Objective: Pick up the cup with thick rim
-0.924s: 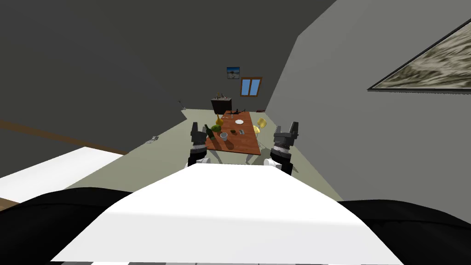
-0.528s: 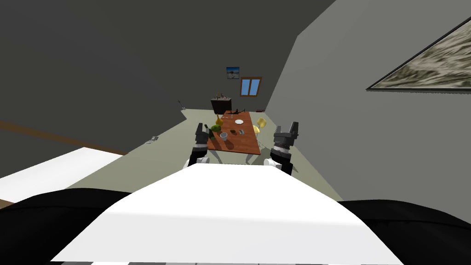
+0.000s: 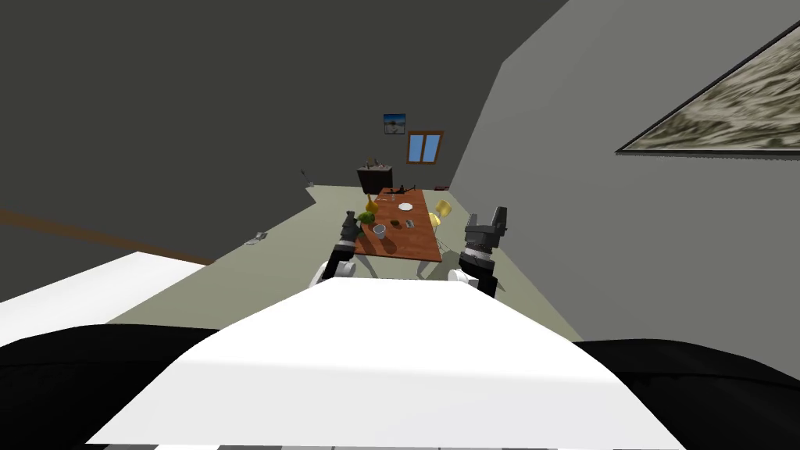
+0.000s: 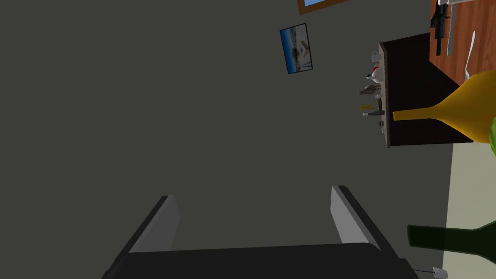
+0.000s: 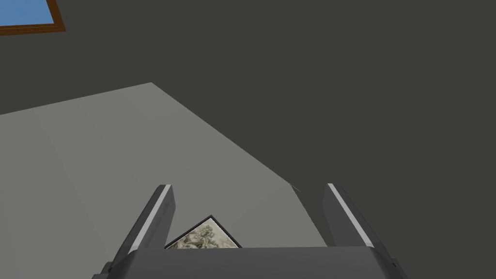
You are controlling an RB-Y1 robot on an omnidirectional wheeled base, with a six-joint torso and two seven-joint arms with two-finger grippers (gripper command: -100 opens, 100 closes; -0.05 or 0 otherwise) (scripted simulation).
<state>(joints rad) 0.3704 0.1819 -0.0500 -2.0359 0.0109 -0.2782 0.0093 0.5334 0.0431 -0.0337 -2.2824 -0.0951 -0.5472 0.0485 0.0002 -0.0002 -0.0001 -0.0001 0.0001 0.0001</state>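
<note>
You find the cup [image 3: 380, 230], small, round and grey, on the near left part of the smooth brown wooden table [image 3: 406, 248], just right of a rounded green thing [image 3: 366, 218]. Your left gripper [image 4: 253, 196] is at the table's near left corner with its thin, flat fingers spread apart. A long-necked yellow vase [image 4: 465, 114] and a dark green bottle [image 4: 450, 237] are close by it. Your right gripper [image 5: 248, 186] hangs right of the table, fingers likewise apart.

Cup [image 3: 380, 230] on table [image 3: 414, 246]; vase [image 3: 372, 205] behind it leftward, plate [image 3: 405, 207] behind it rightward.
</note>
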